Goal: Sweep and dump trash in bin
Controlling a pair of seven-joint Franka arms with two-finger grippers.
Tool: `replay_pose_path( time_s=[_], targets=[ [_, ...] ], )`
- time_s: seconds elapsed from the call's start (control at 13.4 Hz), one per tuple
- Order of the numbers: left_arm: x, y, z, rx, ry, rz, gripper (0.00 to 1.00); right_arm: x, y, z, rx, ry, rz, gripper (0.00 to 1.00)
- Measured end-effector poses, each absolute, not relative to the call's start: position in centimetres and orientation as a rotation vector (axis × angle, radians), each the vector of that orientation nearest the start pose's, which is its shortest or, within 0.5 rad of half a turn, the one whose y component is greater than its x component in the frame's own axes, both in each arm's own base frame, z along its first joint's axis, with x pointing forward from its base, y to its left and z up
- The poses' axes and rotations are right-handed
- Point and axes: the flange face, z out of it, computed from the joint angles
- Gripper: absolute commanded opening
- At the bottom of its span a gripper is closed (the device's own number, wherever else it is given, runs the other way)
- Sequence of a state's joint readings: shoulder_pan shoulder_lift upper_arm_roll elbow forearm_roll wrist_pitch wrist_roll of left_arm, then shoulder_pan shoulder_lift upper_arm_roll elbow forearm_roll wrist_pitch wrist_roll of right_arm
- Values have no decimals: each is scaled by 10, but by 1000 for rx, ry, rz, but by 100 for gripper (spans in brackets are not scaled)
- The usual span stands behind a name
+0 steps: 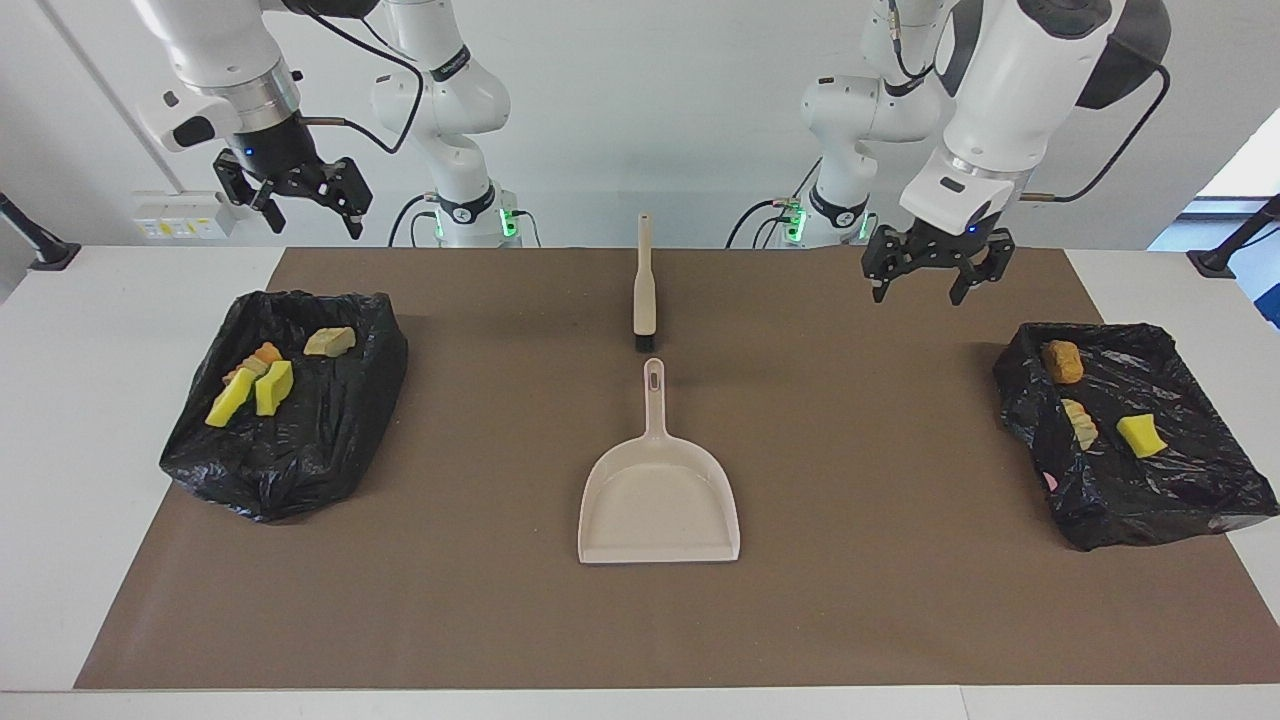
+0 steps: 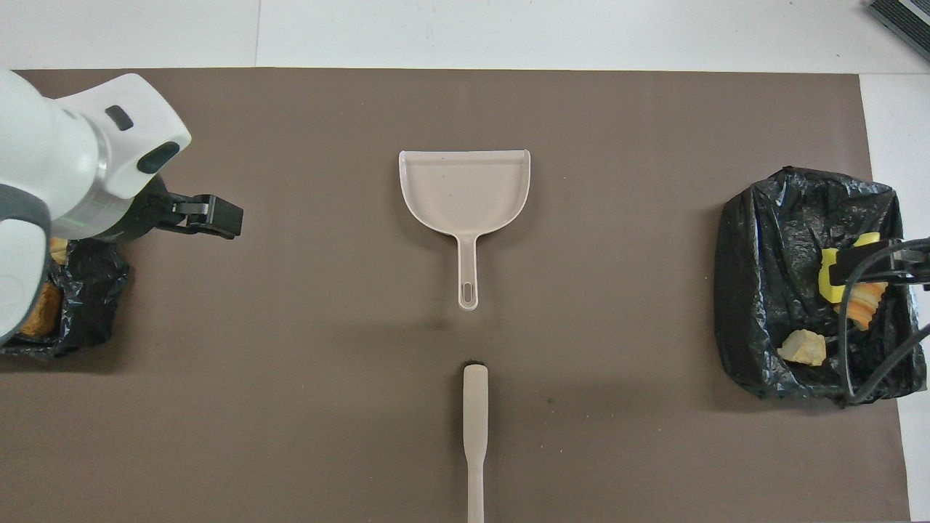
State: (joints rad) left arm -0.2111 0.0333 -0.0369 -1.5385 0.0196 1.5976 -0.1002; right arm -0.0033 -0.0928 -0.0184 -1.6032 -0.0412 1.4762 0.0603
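Hanging with jaws apart and empty, the left gripper and right gripper flank the dustpan, so little can spill unless one clips a bin beside it.

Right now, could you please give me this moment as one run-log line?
left hand: open, raised over mat | right hand: open, raised | trash: in both bins | dustpan, brush: on mat, untouched

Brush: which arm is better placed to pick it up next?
Left, marginally. The left gripper hangs open, high over the mat, closer to the brush; the right gripper hangs open, about as high, above its bag-lined bin.
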Motion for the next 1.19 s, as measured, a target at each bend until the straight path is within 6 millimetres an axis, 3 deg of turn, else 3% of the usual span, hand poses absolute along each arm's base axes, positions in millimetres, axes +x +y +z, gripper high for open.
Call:
replay_pose_path(
  time_s=[0.15,0.3,0.75,1.19],
  targets=[
    [543,-108,641,-3154,215,-40,100,515,-16,651,-3178,135,53,100],
    [533,-91,653,-3167,213,-25,100,515,-16,651,-3178,135,53,100],
    [517,-80,662,-3157,280,47,100,515,-16,651,-3178,135,53,100],
    [517,-65,664,-3159,262,47,100,515,-16,651,-3178,135,53,100]
  ],
)
